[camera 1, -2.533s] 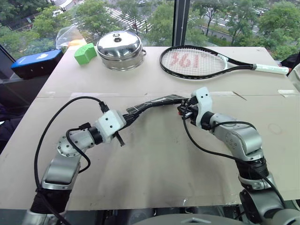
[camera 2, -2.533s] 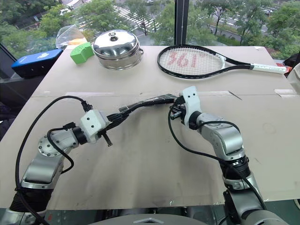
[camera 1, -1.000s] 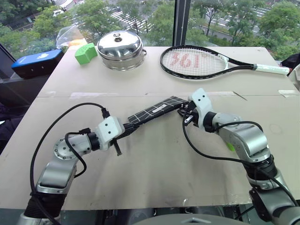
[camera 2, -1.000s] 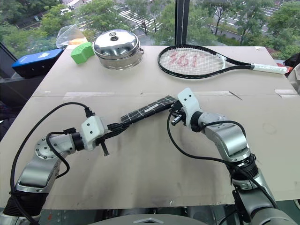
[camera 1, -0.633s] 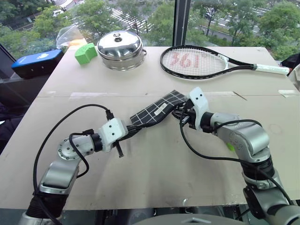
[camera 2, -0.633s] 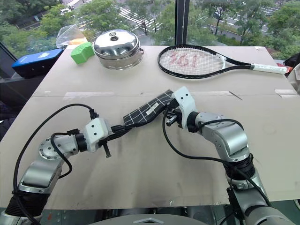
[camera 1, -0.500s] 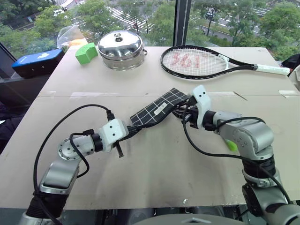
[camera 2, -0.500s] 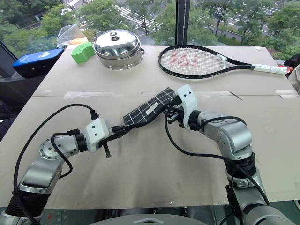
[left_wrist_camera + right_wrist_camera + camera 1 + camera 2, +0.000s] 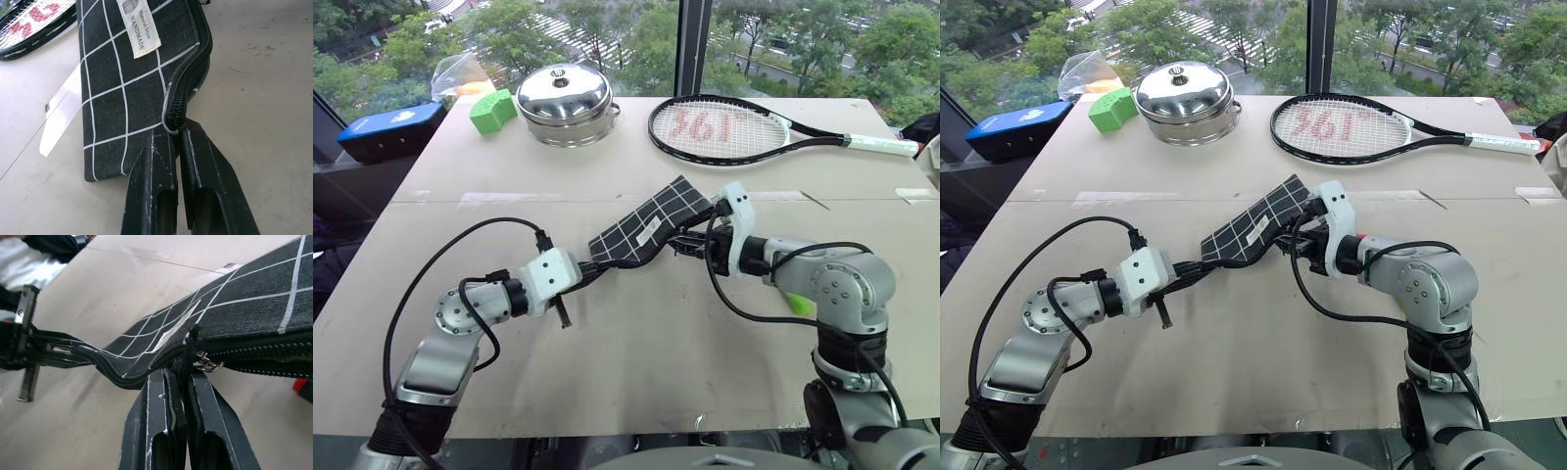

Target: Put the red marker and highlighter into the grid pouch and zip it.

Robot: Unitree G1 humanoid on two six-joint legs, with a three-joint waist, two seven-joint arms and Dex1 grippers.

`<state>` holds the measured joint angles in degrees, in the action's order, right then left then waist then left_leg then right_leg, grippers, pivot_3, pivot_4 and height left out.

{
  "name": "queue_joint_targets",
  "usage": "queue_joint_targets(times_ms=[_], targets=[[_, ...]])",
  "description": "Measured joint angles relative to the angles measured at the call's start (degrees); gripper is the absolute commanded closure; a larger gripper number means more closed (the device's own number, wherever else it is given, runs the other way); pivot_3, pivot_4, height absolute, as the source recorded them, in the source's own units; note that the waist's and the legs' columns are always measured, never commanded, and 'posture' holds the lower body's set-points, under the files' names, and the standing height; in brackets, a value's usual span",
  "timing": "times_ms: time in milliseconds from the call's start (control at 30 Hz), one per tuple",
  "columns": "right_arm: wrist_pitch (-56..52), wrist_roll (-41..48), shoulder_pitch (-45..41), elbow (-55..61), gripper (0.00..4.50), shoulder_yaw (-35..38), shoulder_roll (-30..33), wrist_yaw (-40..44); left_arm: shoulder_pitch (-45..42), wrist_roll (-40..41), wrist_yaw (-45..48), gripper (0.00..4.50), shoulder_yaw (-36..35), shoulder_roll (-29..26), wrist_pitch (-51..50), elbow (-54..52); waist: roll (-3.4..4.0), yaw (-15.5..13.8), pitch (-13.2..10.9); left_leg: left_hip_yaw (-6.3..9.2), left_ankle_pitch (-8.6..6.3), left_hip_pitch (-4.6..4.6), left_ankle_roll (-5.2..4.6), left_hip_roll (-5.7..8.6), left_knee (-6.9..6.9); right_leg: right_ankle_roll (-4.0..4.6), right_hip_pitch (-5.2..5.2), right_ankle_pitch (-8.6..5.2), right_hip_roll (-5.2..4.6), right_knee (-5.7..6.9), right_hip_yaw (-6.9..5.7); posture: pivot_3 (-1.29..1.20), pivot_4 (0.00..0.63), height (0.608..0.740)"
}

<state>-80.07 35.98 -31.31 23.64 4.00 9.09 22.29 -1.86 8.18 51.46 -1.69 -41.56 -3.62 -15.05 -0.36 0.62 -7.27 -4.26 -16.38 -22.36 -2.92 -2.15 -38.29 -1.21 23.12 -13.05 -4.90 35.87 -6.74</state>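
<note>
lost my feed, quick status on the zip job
Left gripper shut on grid pouch corner. Right gripper shut on zipper pull cord. Pouch held off the table, nothing obstructing.

The partly zipped grid pouch (image 9: 646, 231) hides whatever is inside it, a small green thing (image 9: 800, 304) beside it on the bench is half hidden behind the right arm, and the pouch label's (image 9: 139, 30) top is cut off.

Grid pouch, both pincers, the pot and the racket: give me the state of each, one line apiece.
grid pouch: held off the table between both pincers, tilted, zipper partly open.
left pincer: shut on the pouch's zipper end.
right pincer: shut on the zipper pull cord.
steel pot: lid on.
tennis racket: lying flat.
</note>
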Motion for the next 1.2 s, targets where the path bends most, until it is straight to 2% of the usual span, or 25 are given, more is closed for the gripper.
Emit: queue_joint_targets(times_ms=[600, 967, 1133, 1200], targets=[[-4.32, 4.82, 2.70, -3.37, 4.42, 8.74, -3.60, -1.47, -0.57, 0.53, -0.54, 4.50, -0.15, 0.69, -1.63, 0.85, -0.01, 0.06, 0.00, 0.02, 0.00, -0.01, 0.00, 0.01, 0.00, 0.00, 0.00, 0.00, 0.02, 0.01, 0.00, 0.00, 0.150, 0.740], [-7.67, 9.49, 2.03, -5.22, 4.42, 17.24, -12.01, -4.48, -2.51, -0.38, -0.52, 4.50, -0.08, 0.06, 0.61, 4.44, 0.03, 0.02, -0.02, 0.03, 0.00, -0.02, -0.01, 0.01, 0.00, 0.00, 0.00, 0.00, 0.03, 0.01, 0.00, 0.00, 0.150, 0.740], [-9.09, 9.76, 0.76, -6.42, 4.42, 21.40, -17.22, -8.75, -4.46, -0.76, -0.56, 4.50, 0.23, 0.05, -0.64, 4.33, 0.04, 0.09, -0.03, 0.03, 0.01, -0.03, 0.01, 0.01, 0.02, 0.00, 0.01, 0.00, 0.05, 0.02, 0.00, 0.00, 0.150, 0.740], [-9.23, 9.64, 0.76, -6.42, 4.42, 21.36, -17.33, -9.73, -4.74, -0.75, -0.65, 4.50, 0.43, 0.09, -1.57, 4.06, 0.08, 0.08, -0.05, 0.03, 0.01, -0.04, 0.01, 0.01, 0.02, 0.00, 0.01, 0.00, 0.05, 0.01, 0.00, 0.00, 0.150, 0.740]])
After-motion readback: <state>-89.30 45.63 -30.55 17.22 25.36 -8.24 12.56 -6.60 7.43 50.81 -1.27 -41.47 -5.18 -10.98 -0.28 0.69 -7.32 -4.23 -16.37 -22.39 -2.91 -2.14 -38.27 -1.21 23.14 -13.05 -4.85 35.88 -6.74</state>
